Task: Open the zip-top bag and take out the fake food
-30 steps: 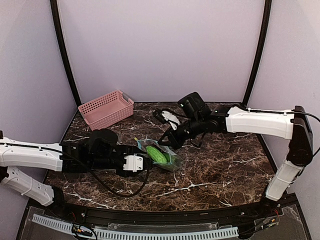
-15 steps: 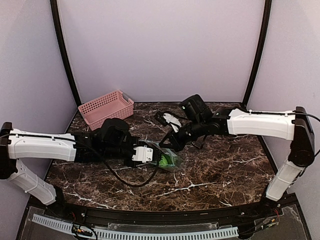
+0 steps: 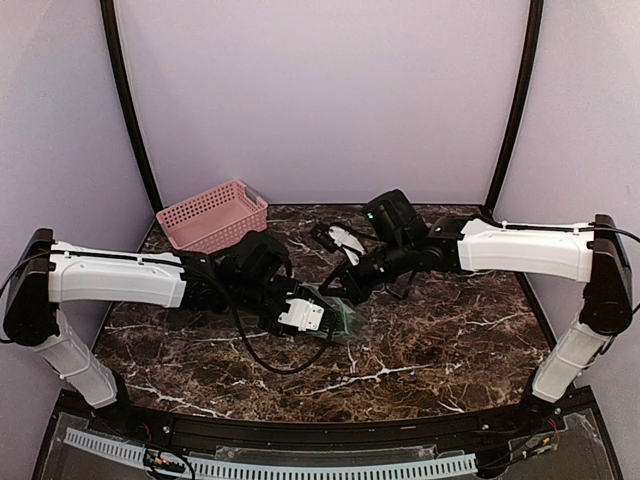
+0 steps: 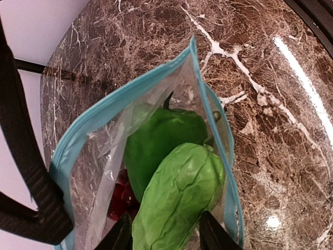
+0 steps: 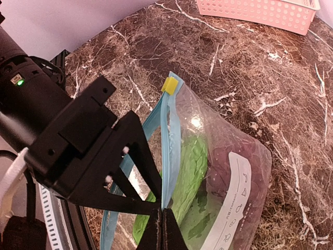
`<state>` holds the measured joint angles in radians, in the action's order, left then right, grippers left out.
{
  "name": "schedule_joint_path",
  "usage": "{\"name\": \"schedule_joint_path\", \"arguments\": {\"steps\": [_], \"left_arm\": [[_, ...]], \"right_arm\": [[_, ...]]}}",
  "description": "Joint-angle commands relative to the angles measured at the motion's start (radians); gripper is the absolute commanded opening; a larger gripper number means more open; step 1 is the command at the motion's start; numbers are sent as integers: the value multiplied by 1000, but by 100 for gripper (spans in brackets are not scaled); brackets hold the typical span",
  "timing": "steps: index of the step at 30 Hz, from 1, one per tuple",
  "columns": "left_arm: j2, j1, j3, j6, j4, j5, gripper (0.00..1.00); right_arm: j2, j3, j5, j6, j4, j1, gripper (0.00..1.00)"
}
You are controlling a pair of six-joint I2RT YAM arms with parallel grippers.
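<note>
The clear zip-top bag (image 3: 343, 322) lies mid-table with its teal zip strip (image 4: 119, 99) pulled open. My right gripper (image 3: 341, 292) is shut on one lip of the strip (image 5: 167, 156), seen at the fingertips in the right wrist view (image 5: 164, 216), and holds it up. My left gripper (image 3: 322, 318) is inside the bag's mouth. Its fingers (image 4: 210, 232) are open on both sides of a bright green leafy piece (image 4: 177, 198). A smoother green piece (image 4: 156, 140) and the dark red grapes (image 4: 118, 198) lie behind it. The left gripper's black fingers (image 5: 130, 172) show in the right wrist view.
A pink slotted basket (image 3: 212, 217) stands at the back left, also in the right wrist view (image 5: 260, 10). A yellow slider tab (image 5: 170, 86) sits at the strip's far end. Both arms meet over the middle of the marble table (image 3: 440, 340).
My left arm has swung right and forward, bringing its gripper from beside the bag into the bag's mouth, around the green piece. My right gripper has barely shifted and keeps holding the strip.
</note>
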<state>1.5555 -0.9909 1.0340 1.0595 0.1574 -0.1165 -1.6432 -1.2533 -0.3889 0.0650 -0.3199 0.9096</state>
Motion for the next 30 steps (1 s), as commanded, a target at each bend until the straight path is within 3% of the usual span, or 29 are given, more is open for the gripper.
{"name": "schedule_joint_path", "arguments": {"steps": [1,18,24,30], "left_arm": [[36,1,52,35,75,-29,45],[173,-1,146,51,120,35,51],[150,-1,138,23,105,29,27],[50,9,49,-47,-23,1,21]], "right_arm": [[25,14,-2,6,34,4,0],[13,11,-13,9,36,0,0],[13,13,-15,9,36,-5,0],[23,27,-6,10,35,-12,0]]}}
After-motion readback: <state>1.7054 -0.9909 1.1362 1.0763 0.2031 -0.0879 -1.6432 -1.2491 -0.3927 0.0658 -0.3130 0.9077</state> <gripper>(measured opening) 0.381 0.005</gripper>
